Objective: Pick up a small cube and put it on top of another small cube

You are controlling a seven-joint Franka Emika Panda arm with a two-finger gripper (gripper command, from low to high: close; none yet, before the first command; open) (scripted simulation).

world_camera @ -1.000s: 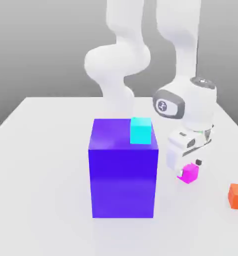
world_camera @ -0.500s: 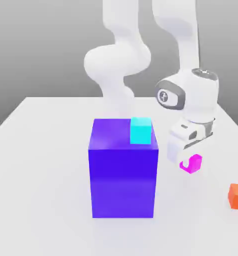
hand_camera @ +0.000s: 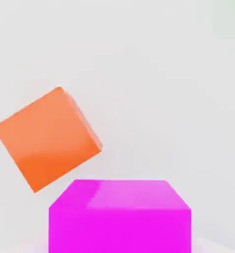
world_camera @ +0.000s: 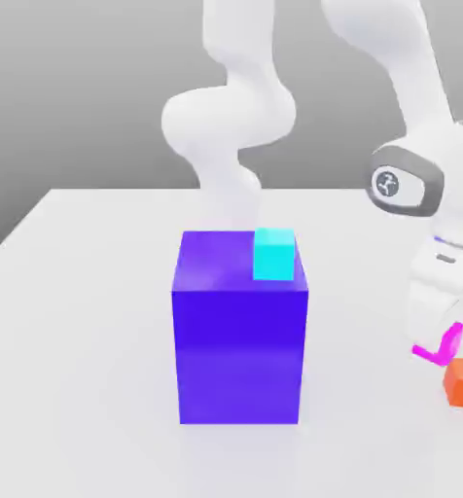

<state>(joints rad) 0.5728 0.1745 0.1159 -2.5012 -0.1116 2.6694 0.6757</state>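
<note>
Magenta: one cube (hand_camera: 120,230), seemingly held; one orange cube (hand_camera: 48,141).

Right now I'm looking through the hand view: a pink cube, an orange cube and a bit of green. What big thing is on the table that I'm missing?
Observer: A big purple block stands on the table.
Operator: Is anything on top of it?
Observer: Yes, a cyan cube, toward the exterior view's right side of its top.
Operator: And is the robot's gripper over that block?
Observer: No, the gripper, holding the pink cube, is off to the exterior view's right of it.
</note>
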